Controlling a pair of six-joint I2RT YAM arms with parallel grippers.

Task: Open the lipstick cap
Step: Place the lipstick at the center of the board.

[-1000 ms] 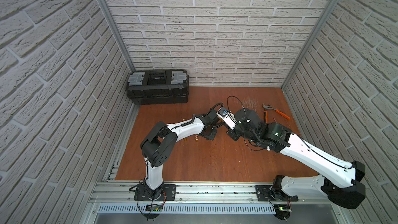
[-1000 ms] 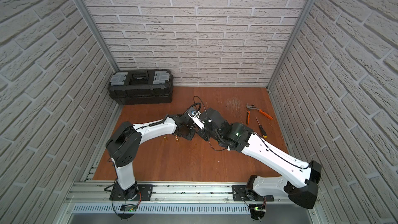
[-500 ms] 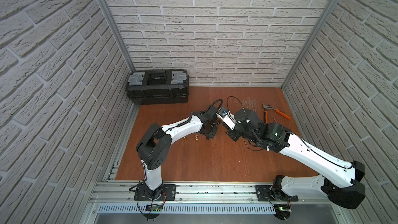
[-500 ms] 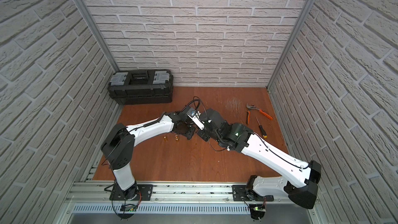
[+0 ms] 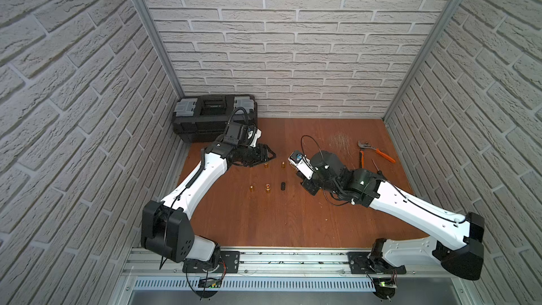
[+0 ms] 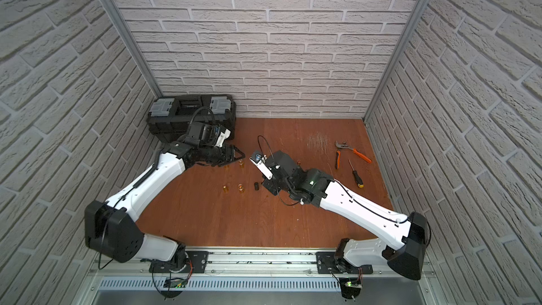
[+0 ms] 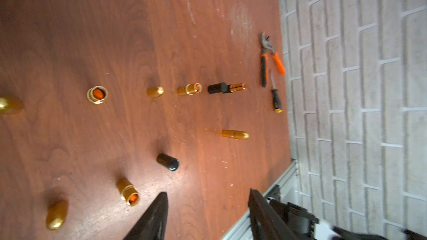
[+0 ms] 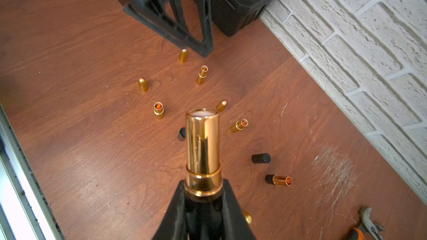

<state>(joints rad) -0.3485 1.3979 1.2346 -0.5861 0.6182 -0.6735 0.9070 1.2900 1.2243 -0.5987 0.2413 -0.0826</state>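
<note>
My right gripper is shut on the black base of a lipstick. Its shiny gold inner tube is bare and sticks out past the fingertips, with no cap on it. In a top view this gripper sits mid-table. A loose black cap rests on the wood just beyond the lipstick's tip, half hidden behind it in the right wrist view. My left gripper hovers at the back left with its jaws apart and nothing between them.
Several gold lipsticks and gold caps are scattered over the wooden table. A second black lipstick lies beside another black cap. A black toolbox stands at the back left. Orange pliers and a screwdriver lie at the right.
My left gripper has opened and drawn back to the left, away from the right gripper. The right arm and the lipstick in it have moved slightly down and to the left.
</note>
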